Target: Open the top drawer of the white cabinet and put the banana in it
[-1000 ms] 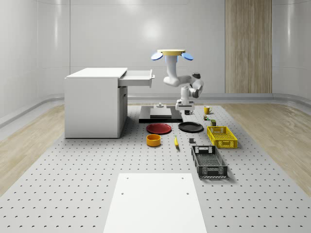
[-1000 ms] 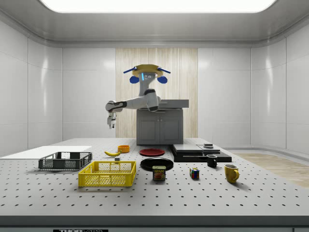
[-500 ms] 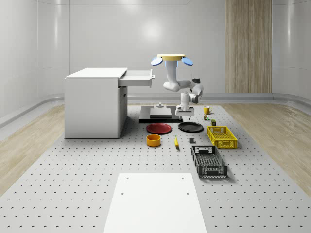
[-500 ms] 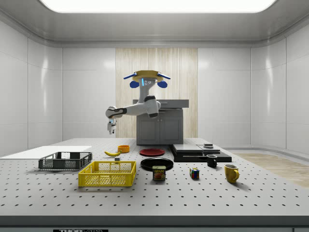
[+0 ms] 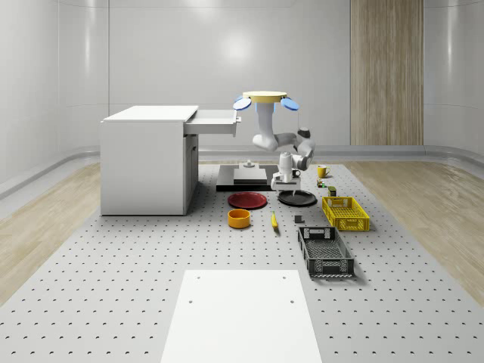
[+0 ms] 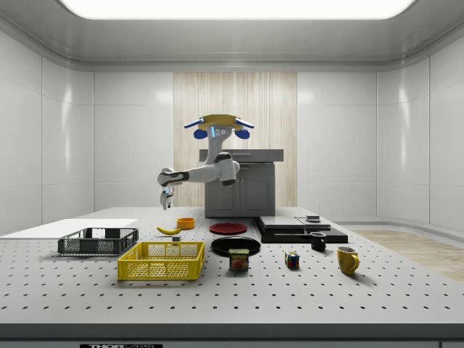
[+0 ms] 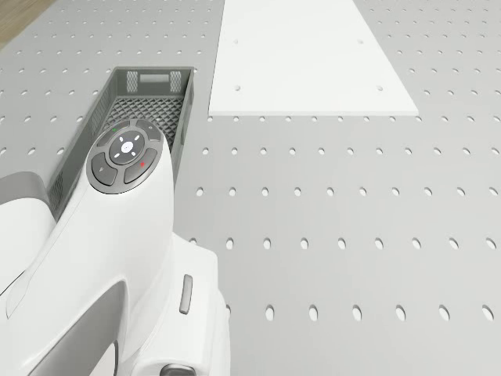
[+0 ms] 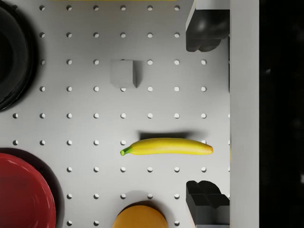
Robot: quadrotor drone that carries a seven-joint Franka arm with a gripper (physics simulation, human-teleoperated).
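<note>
The banana (image 5: 274, 220) lies flat on the perforated table between the orange bowl and the black crate; it also shows in the side view (image 6: 169, 230). The white cabinet (image 5: 147, 159) stands at the whole-scene view's left with its top drawer (image 5: 215, 121) pulled out. The drone (image 5: 265, 98) hovers over the table near the red and black plates, right of the drawer. Its arm reaches down, and the gripper (image 5: 282, 184) hangs above the table, a little behind the banana. In the wrist view the gripper (image 8: 205, 118) is open, with the banana (image 8: 166, 147) on the table below it.
A red plate (image 5: 248, 200), a black plate (image 5: 296, 198) and an orange bowl (image 5: 239, 218) surround the banana. A yellow basket (image 5: 345, 212) and a black crate (image 5: 325, 252) stand to the right. A small grey cube (image 8: 123, 73) lies nearby. A white board (image 5: 240, 314) lies at the front.
The drone has sunk lower over the table. The arm has brought the gripper down and nearer to the banana. The banana and drawer have not moved.
</note>
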